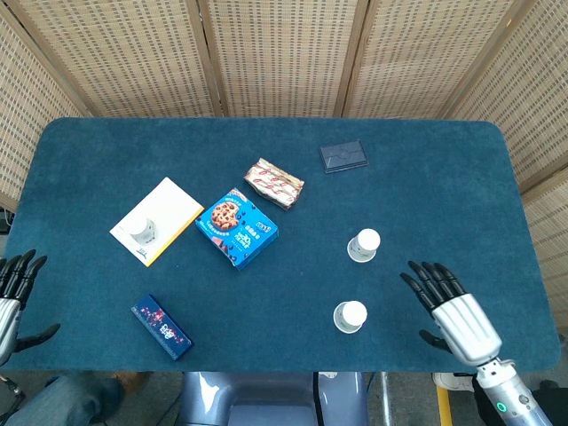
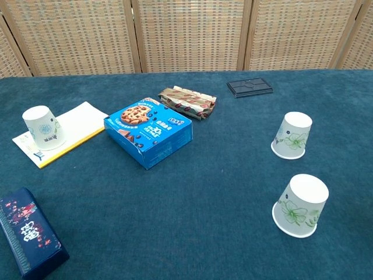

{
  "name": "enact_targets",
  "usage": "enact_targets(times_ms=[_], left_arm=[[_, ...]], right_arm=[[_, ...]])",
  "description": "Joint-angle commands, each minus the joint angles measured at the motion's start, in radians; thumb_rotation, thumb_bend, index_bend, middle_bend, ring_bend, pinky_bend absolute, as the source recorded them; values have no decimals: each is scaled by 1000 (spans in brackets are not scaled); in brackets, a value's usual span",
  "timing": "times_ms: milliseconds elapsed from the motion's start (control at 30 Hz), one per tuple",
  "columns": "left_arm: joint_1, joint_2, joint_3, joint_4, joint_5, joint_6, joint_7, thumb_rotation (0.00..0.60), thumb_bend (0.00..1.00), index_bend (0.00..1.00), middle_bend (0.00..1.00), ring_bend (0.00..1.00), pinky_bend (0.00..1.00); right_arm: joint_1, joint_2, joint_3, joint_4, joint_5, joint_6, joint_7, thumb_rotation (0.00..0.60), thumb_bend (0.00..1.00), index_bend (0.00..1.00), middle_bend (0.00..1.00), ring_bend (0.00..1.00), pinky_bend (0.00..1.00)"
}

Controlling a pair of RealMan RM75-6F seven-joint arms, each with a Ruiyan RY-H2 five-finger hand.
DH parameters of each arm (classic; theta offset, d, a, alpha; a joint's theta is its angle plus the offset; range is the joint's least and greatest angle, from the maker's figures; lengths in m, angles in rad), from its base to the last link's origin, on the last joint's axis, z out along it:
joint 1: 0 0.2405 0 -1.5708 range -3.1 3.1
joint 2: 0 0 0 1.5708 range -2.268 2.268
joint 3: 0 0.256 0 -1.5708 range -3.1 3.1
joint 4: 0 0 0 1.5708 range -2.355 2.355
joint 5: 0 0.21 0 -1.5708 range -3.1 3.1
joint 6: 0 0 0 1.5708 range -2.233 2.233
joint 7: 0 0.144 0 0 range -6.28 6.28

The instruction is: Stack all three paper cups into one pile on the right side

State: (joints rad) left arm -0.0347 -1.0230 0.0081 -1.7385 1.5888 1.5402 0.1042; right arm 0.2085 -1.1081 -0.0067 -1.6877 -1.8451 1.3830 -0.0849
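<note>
- Blue felt table (image 1: 426, 169); two upside-down paper cups on its right half, the near cup (image 1: 351, 316) (image 2: 301, 206) and the far cup (image 1: 363, 245) (image 2: 292, 135) apart with bare cloth between them.
- Third cup (image 1: 139, 229) (image 2: 42, 128) inverted on a white-and-yellow booklet (image 1: 169, 209) at the left; a cookie box (image 1: 237, 228) lies between it and the pair.
- Right hand (image 1: 454, 311) over the table's near right, fingers spread, holding nothing, beside the near cup but apart from it.
- Left hand (image 1: 11, 293) at the left edge, fingers spread, empty.

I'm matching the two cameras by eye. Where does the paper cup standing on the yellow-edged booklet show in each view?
Head view: the cup on the booklet sits left of centre.
Chest view: the same cup stands at the far left.
Shared landmark: the blue cookie box lies to its right in both.
</note>
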Motion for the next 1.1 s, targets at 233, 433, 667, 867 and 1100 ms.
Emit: enact_targets(times_ms=[233,433,667,867,1100], left_arm=[[-20,-21,-17,-7,-45,-42,52,600,0,0,0,0,0],[-26,-22,-20,-10,-55,-52,58,600,0,0,0,0,0],[-28,-22,-17,-11,-53,-53,57,600,0,0,0,0,0],[-31,-28,-15,-11,-50,-58,73,600,0,0,0,0,0],[-38,-31,-20,-11,-65,-69,80,600,0,0,0,0,0]], right_arm=[[239,-98,12,-39,94,-389,83,600,123,191,178,175,249],[278,-153,35,-15,168,-440,41,600,198,218,240,228,266],[297,-179,40,-2,246,-475,10,600,286,307,351,333,372],[309,-203,43,11,278,-472,0,600,425,410,448,437,445],[317,-174,58,-36,276,-429,41,600,535,466,503,490,495]])
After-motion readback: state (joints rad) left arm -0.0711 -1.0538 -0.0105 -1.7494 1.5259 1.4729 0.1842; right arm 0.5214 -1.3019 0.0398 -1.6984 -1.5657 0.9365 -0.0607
